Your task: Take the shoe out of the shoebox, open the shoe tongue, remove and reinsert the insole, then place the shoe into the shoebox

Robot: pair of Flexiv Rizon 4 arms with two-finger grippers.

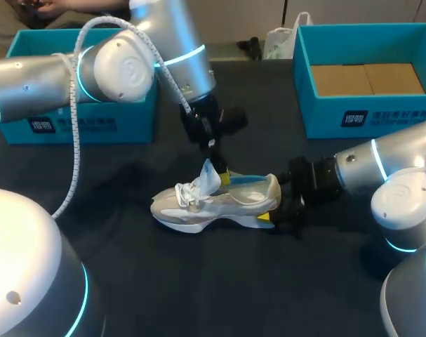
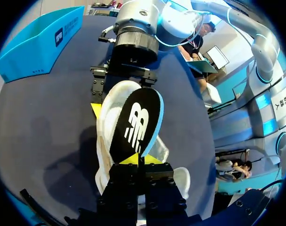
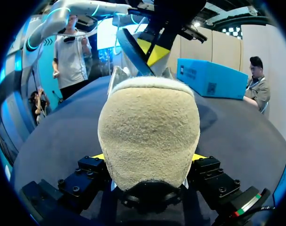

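Observation:
A grey-and-white shoe (image 1: 213, 203) lies on the dark table, toe to the left. My right gripper (image 1: 279, 208) is shut on its suede heel (image 3: 150, 132), one yellow tip on each side. My left gripper (image 1: 218, 168) hangs over the shoe's mouth beside the raised tongue (image 1: 208, 176). It is shut on one end of the black, blue-edged insole (image 2: 135, 125), which slants up toward the heel. In the right wrist view the insole (image 3: 131, 47) rises beyond the heel, pinched by my left gripper's yellow tips.
An open teal shoebox (image 1: 307, 77) with brown card inside stands at the back right. Another teal box (image 1: 79, 123) stands at the back left, behind my left arm. A white bag (image 1: 279, 42) lies at the far edge.

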